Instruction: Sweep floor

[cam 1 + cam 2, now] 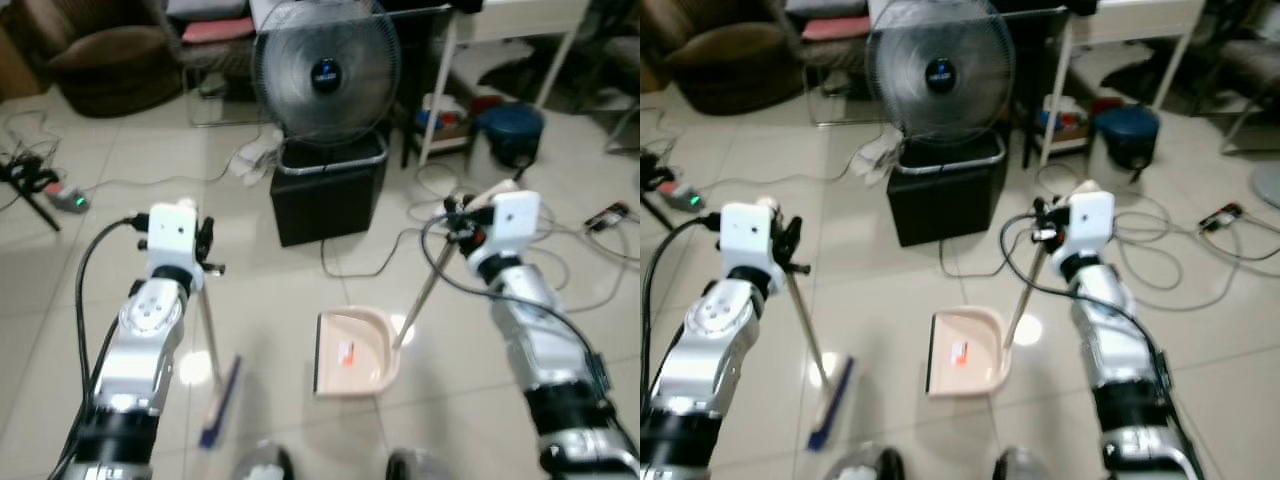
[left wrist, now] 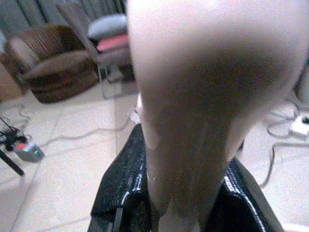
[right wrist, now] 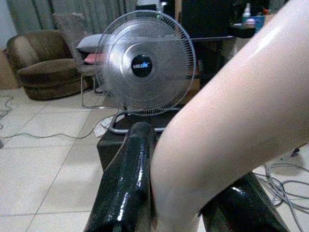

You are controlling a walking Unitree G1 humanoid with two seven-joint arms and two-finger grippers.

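The left gripper (image 1: 203, 250) has its black fingers (image 2: 120, 193) clamped on the top of a thin metal-handled broom (image 1: 212, 340). Its handle slants down and slightly rightward to a blue brush head (image 1: 220, 405) resting on the pale tiled floor (image 1: 270, 290) just ahead of the robot's feet. The right gripper (image 1: 462, 222) has its fingers (image 3: 126, 183) closed round the pale grip of a long-handled beige plastic dustpan (image 1: 355, 350). Its handle runs down and leftward to the pan, which sits flat on the floor between the two arms.

The brush head lies to the left of the pan, near but apart, with its long axis roughly parallel to the pan's open left edge. A sweep from the left arm would likely push rightward toward that mouth. Beyond stand a black box (image 1: 328, 190) with a grey round fan (image 1: 325, 70) and loose cables (image 1: 560, 260).
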